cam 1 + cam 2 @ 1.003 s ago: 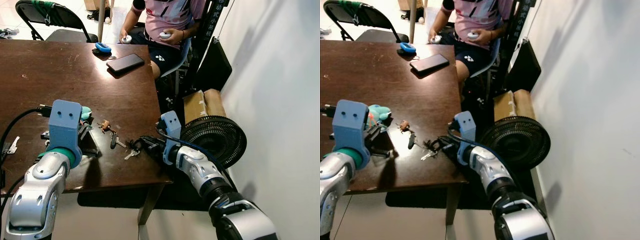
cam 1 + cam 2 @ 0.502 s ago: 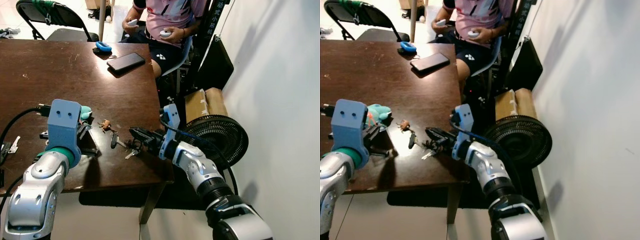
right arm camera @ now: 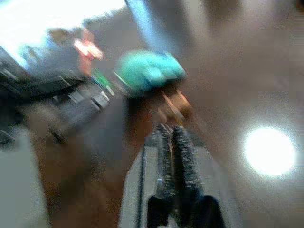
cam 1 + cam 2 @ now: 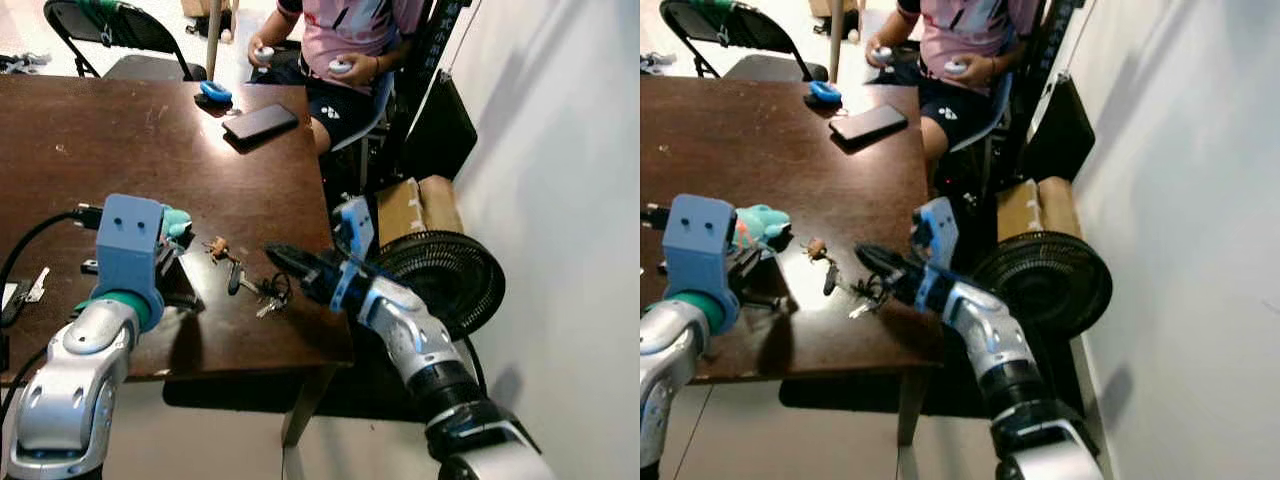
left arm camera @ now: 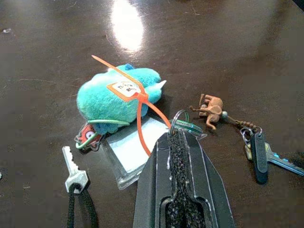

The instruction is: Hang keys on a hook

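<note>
An orange tag tied around the turquoise plush toy is carrying a few handwritten marks, too small and smeared to read. A white logo is showing on the seated person's dark shorts, not legible either.

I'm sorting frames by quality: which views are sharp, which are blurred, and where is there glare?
Left wrist view: sharp, with a glare spot on the table beyond the teal plush toy. Right wrist view: motion-blurred, with a bright glare spot beside the right gripper. Both eye views: fairly sharp.
</note>
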### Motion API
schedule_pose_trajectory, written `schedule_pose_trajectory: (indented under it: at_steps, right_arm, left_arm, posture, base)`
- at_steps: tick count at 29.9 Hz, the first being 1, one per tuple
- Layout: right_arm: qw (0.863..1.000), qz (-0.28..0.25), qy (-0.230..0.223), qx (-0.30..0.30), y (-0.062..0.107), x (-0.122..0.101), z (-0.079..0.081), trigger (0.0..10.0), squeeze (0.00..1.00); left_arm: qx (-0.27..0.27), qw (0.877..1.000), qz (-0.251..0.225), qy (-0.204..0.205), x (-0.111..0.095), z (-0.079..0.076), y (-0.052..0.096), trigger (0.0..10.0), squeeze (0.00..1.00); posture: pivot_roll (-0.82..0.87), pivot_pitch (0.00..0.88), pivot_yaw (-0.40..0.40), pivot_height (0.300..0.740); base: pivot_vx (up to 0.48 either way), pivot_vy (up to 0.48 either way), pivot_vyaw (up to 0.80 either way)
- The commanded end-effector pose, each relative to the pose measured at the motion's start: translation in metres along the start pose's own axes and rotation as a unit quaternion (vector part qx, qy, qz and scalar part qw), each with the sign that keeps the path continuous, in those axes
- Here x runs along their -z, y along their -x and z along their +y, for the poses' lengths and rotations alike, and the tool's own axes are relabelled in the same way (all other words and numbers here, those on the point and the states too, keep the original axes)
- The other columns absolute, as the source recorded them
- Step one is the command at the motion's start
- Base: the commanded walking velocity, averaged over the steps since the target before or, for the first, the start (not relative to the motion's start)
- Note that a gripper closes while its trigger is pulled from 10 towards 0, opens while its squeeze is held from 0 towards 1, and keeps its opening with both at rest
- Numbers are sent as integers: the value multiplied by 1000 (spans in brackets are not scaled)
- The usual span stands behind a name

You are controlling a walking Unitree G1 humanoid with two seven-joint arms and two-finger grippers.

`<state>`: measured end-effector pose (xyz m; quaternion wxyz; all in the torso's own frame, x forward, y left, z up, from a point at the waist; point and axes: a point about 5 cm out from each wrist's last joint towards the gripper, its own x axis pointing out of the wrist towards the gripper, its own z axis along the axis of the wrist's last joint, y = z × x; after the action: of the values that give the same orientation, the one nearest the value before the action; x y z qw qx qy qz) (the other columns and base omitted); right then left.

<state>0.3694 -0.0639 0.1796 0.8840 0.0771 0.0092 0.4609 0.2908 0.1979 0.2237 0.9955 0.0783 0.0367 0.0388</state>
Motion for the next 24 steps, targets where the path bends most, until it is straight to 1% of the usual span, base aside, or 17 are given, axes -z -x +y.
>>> schedule_pose_trajectory:
  at_steps: [1, 2, 3, 5, 9, 10, 14, 15, 16, 17, 18, 20, 24]
  right_arm:
    - [1000, 13, 9, 21, 8, 4, -8, 10000, 1000]
    - [1000, 13, 9, 21, 8, 4, -8, 10000, 1000]
    - [999, 21, 18, 40, 16, 4, -15, 10000, 1000]
    - [997, 29, 20, 69, 23, 6, -24, 10000, 1000]
    - [996, 30, 20, 78, 24, 6, -25, 10000, 1000]
    - [997, 29, 15, 76, 21, 7, -24, 10000, 0]
    - [997, 31, 1, 68, 15, 10, -21, 10000, 0]
    - [998, 35, -10, 56, 9, 13, -17, 10000, 0]
    - [998, 35, -10, 56, 9, 13, -17, 10000, 0]
    - [998, 41, -16, 47, 6, 15, -13, 10000, 0]
    - [998, 41, -16, 47, 6, 15, -13, 10000, 0]
    - [998, 62, -16, 27, -2, 21, -6, 10000, 0]
    - [997, 75, -16, 20, -4, 25, -3, 10000, 0]
  left_arm:
    - [6, 1000, 4, 1, 2, -3, 3, 10000, 0]
    - [6, 1000, 4, 1, 2, -3, 3, 10000, 0]
    - [7, 1000, 5, 1, 2, -3, 2, 10000, 0]
    - [10, 1000, 5, 3, 2, -6, 2, 10000, 0]
    - [10, 1000, 5, 3, 2, -6, 1, 10000, 0]
    - [11, 1000, 5, 3, 1, -6, 1, 10000, 0]
    - [9, 1000, 5, 3, 1, -5, 2, 10000, 0]
    - [8, 1000, 5, 2, 1, -4, 2, 10000, 0]
    - [8, 1000, 5, 2, 1, -4, 2, 10000, 0]
    - [7, 1000, 6, 2, 1, -4, 3, 10000, 0]
    - [7, 1000, 6, 2, 1, -4, 3, 10000, 0]
    - [6, 1000, 7, 2, 2, -3, 3, 10000, 0]
    - [5, 1000, 8, 2, 2, -3, 4, 10000, 0]
  posture:
    - [206, 190, 11, 740]
    - [206, 190, 11, 740]
    - [203, 190, 12, 740]
    - [203, 190, 12, 740]
    - [203, 190, 12, 740]
    - [209, 192, 15, 740]
    - [214, 193, 17, 740]
    - [220, 193, 17, 740]
    - [220, 193, 17, 740]
    - [224, 196, 17, 740]
    - [224, 196, 17, 740]
    - [227, 198, 16, 740]
    - [229, 199, 13, 740]
  base:
    - [0, 0, 0]
    - [0, 0, 0]
    - [0, 0, 0]
    - [0, 0, 0]
    - [0, 0, 0]
    - [0, 0, 0]
    - [0, 0, 0]
    - [0, 0, 0]
    - [0, 0, 0]
    - [0, 0, 0]
    - [0, 0, 0]
    - [0, 0, 0]
    - [0, 0, 0]
